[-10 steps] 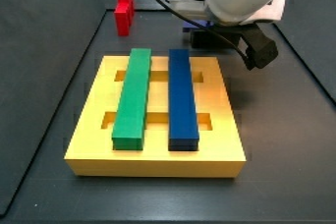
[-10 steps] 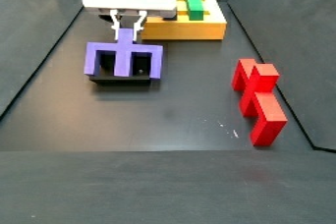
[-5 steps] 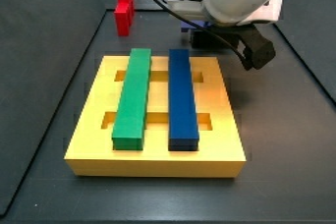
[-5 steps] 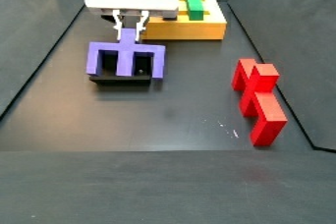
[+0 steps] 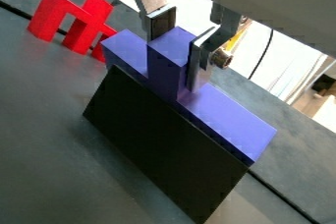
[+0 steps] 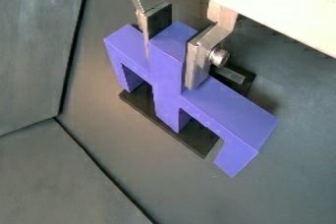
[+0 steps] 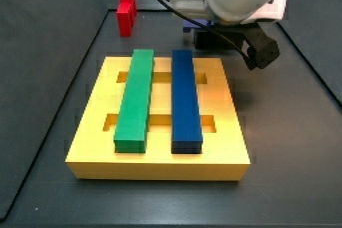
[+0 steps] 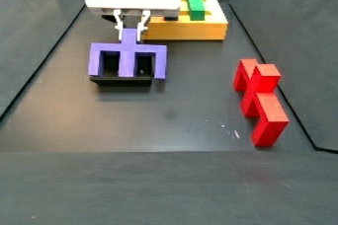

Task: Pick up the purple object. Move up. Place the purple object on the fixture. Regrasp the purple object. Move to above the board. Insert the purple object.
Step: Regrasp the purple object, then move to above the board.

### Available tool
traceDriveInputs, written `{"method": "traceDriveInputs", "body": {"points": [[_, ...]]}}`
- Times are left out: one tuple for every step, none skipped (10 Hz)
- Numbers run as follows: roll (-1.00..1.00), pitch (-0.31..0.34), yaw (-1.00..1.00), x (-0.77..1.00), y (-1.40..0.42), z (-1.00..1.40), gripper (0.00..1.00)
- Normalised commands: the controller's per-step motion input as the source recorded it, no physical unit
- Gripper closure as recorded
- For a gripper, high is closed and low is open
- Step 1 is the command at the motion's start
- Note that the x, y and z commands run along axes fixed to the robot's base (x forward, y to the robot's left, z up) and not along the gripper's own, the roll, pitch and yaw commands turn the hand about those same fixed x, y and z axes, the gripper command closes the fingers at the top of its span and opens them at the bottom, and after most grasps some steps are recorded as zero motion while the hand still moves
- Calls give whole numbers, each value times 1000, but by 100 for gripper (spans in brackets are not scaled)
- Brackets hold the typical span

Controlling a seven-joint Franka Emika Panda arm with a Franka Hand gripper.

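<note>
In a wrist view, the dark matte tabletop (image 5: 53, 159) fills the lower left, with a bright blurred room strip at the right edge. The purple object (image 5: 197, 105) lies atop the fixture (image 5: 157, 149), its long axis running from upper left to lower right; the tool (image 5: 183, 33) has its silver fingers (image 5: 206, 53) on either side of the raised middle tab, touching it (a clamped hold, as far as shows). A red piece (image 5: 73, 20) stands at upper left.

In a wrist view, the purple object's (image 6: 178, 85) legs straddle the fixture (image 6: 199, 141).

In a side view, the board (image 7: 160, 122) carries a green bar (image 7: 134, 97) and a blue bar (image 7: 186, 97).

In a side view, the tool (image 8: 129, 34) stands over the purple object (image 8: 126, 61) at upper left, its long axis level across the frame.
</note>
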Motion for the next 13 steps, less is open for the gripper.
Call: {"method": "traceDriveInputs", "body": {"points": [[0,0,0,0,0,0,100],[0,0,0,0,0,1400,100],[0,-23,31,16,10,1400,100],[-63,-43,27,-1,23,1400,100],[-18,-49,17,1,25,1400,100],[4,-3,-10,18,7,1400,100],[-10,5,-23,15,-2,1400,100],[-17,18,-22,16,2,1400,100],[-10,33,-21,11,-4,813,100],[-1000,164,35,-832,-1400,293,100],[-1000,168,38,-837,-1400,218,100],[-1000,155,49,-879,-1400,245,100],[-1000,152,65,-901,-1400,232,100]]}}
